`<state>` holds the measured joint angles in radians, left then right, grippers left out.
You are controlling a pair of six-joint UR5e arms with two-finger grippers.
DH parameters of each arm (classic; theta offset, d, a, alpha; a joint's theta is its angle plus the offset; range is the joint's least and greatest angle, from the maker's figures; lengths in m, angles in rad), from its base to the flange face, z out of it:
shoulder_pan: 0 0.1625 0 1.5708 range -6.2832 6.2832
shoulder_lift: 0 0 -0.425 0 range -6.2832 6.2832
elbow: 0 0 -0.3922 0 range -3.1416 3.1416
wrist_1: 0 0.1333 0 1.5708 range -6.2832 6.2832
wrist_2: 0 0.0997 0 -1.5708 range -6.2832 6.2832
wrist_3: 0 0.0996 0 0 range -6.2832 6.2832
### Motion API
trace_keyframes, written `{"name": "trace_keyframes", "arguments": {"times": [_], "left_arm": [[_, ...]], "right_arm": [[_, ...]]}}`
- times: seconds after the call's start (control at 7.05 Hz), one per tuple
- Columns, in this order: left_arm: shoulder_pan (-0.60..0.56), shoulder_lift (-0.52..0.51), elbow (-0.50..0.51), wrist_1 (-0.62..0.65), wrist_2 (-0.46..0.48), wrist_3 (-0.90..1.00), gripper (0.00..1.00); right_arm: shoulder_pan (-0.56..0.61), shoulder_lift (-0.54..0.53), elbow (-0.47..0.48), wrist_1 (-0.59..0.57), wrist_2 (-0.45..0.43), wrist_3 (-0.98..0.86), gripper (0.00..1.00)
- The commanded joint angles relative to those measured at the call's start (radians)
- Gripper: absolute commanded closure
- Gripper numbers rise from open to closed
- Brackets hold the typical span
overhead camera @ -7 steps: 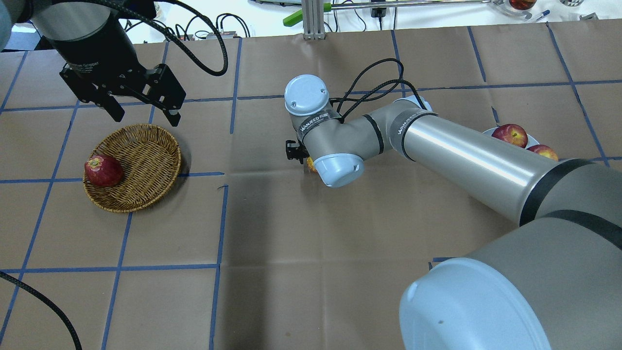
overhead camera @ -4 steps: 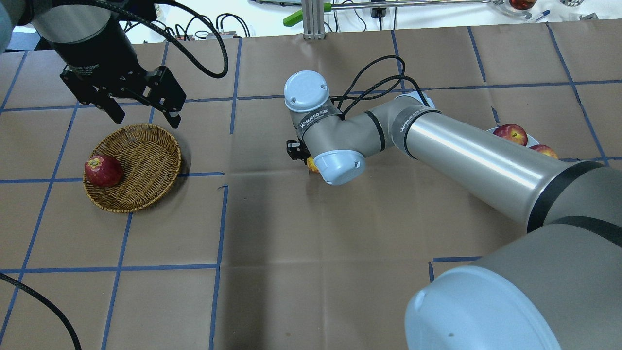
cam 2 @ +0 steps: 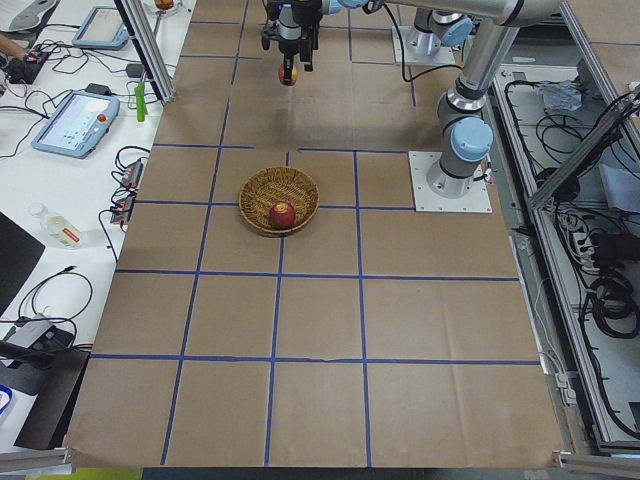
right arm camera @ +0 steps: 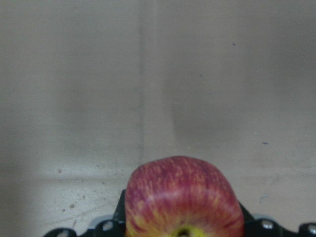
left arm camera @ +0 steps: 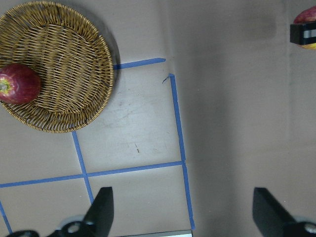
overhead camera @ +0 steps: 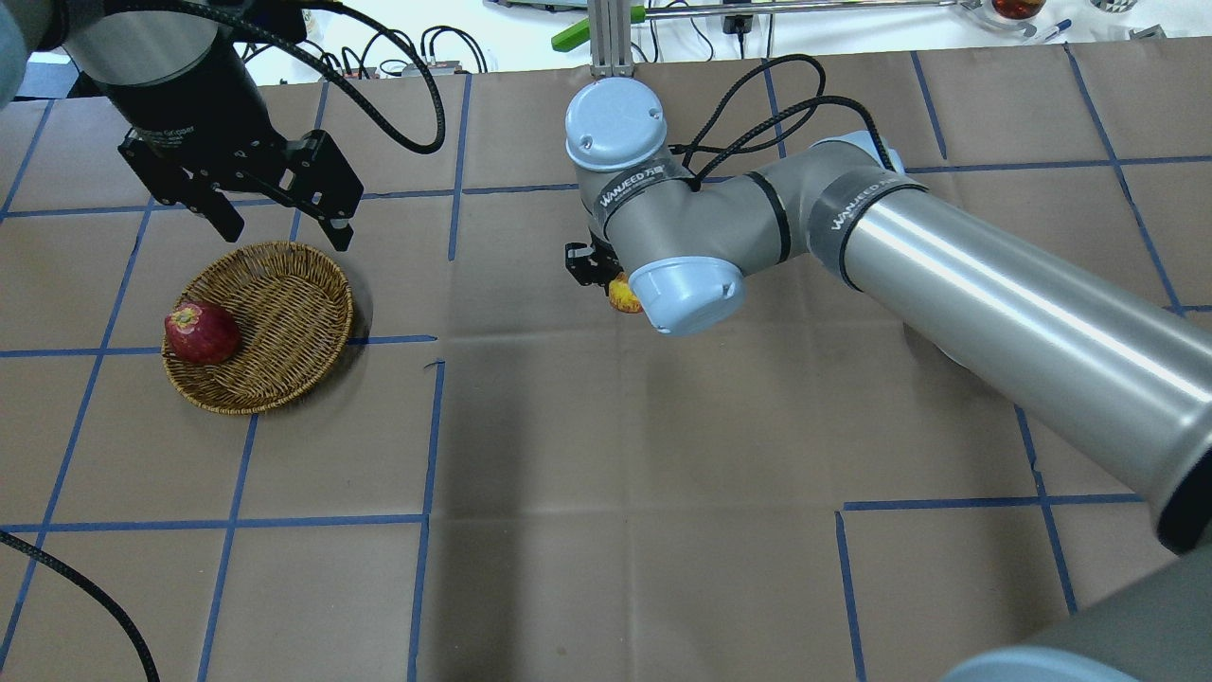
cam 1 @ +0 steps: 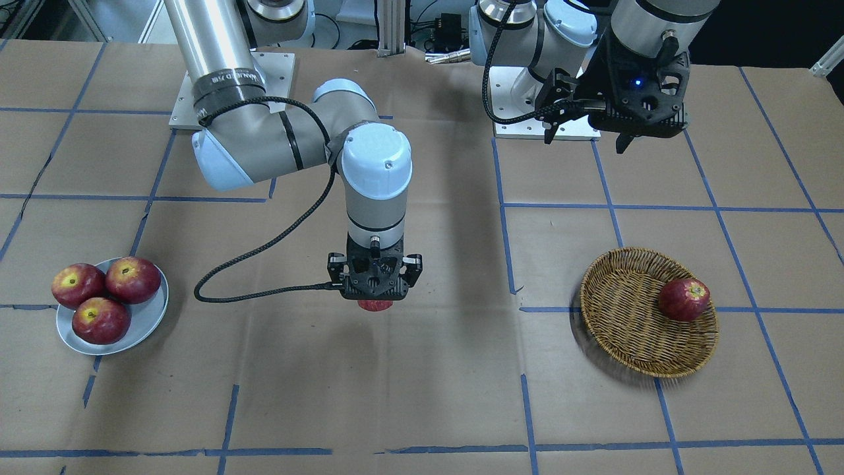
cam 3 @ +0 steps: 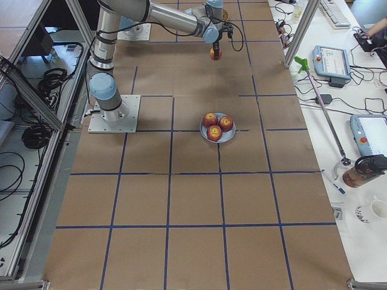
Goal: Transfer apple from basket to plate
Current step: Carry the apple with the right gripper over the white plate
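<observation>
**Update: right hand (cam 1: 374, 290) has the apple (cam 1: 374, 305) pinched, up over the middle of the desk (cam 1: 422, 396)**

Front view: the right hand points straight down and only the bottom of the apple peeks out under it; it hangs between the plate (cam 1: 150, 326) and the basket (cam 1: 620, 310), well apart from both; three apples (cam 1: 105, 297) crowd the plate; one red apple (cam 1: 684, 299) lies against the basket's rim; the left hand (cam 1: 584, 140) hangs high up near its base, fingers spread, nothing in it.

Overhead: the right wrist covers most of its hand, so you just get a yellow-red sliver of apple next to the wrist cap; the left hand hovers just behind the basket, wide open; the plate is hidden under the right arm.

Left side view: small and far, but the apple hangs under the far arm's hand, off the desk; the basket is nearer the camera.

Right side view: plate with three apples mid-desk; the apple is well beyond it.

Left wrist: basket top left, red apple at its edge; two fingers spread wide at the bottom corners; a bit of apple behind a black finger at the top right edge.

Right wrist: apple fills the bottom middle, pinkish red with yellow streaks, yellow round the stem; black bits of the hand hug it either side; bare brown desk below.
</observation>
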<state>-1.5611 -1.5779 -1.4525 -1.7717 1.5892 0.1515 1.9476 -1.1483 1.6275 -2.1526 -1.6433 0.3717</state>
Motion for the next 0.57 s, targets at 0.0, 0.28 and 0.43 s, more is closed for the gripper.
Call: {"name": "trace_keyframes", "arguments": {"times": [0.0,0.28,0.43], "left_arm": [[-0.001,-0.002,-0.002,0.000,0.000,-0.001,0.00],[-0.001,-0.001,0.000,0.000,0.000,-0.001,0.01],[-0.001,-0.004,0.001,0.000,0.000,-0.003,0.00]], "right_arm": [[-0.092,-0.133,0.044,0.090,0.000,-0.121,0.39],[-0.275,-0.249,0.081,0.200,0.002,-0.382,0.38],[-0.370,-0.281,0.118,0.203,0.000,-0.525,0.38]]}}
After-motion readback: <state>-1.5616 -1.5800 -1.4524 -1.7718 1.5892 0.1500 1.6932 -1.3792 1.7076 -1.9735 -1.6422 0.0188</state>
